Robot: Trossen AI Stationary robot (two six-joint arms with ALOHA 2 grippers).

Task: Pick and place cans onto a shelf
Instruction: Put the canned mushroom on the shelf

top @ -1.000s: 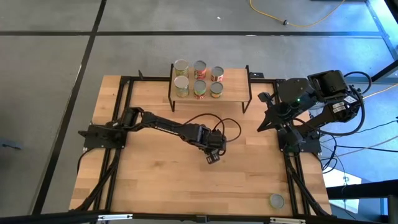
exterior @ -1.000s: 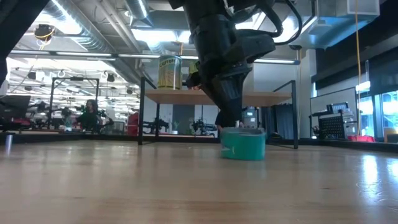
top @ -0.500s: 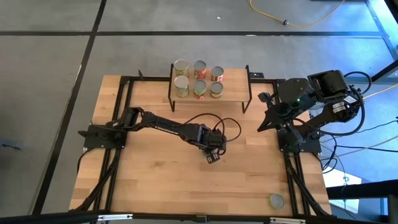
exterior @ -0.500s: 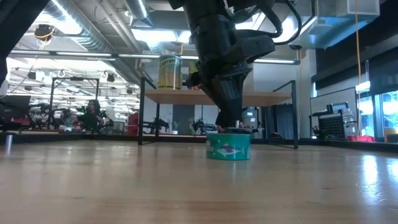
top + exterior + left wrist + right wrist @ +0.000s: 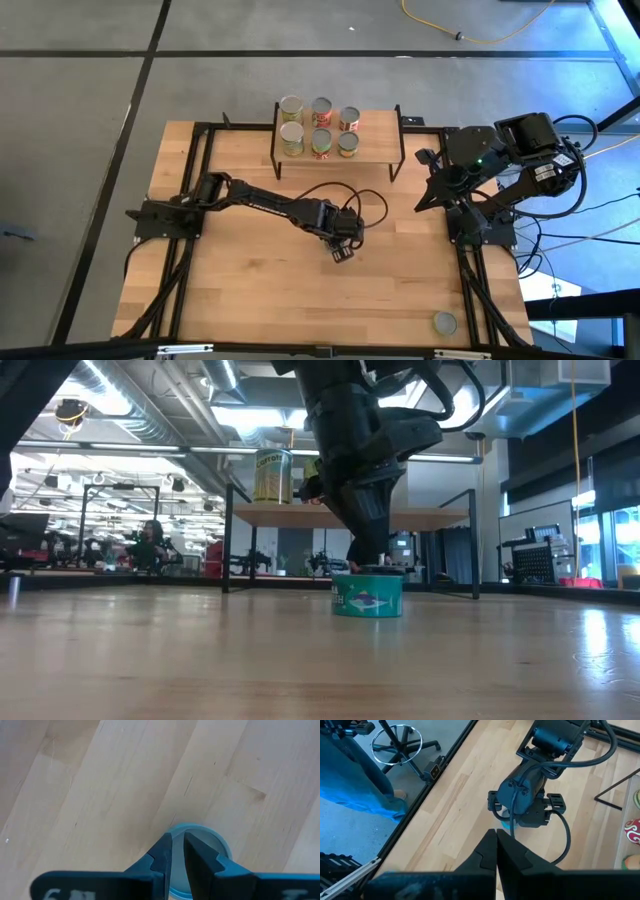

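My left hand [image 5: 343,254] is down at mid-worktop with its fingers [image 5: 161,856] pinched narrowly on the rim of a short teal tin with a silver lid [image 5: 367,594], which stands flat on the light wooden worktop [image 5: 240,290]. Six labelled tins [image 5: 320,127] stand on the small wooden shelf with black legs [image 5: 375,146]. My right hand [image 5: 496,840] waits at the right edge, fingers together as far as I can tell.

The left arm [image 5: 270,205] stretches across the middle of the table [image 5: 230,300] toward a teal can [image 5: 367,596], blocking that path, while the shelf [image 5: 375,152] holds six cans [image 5: 320,127] with bare board at its right end.
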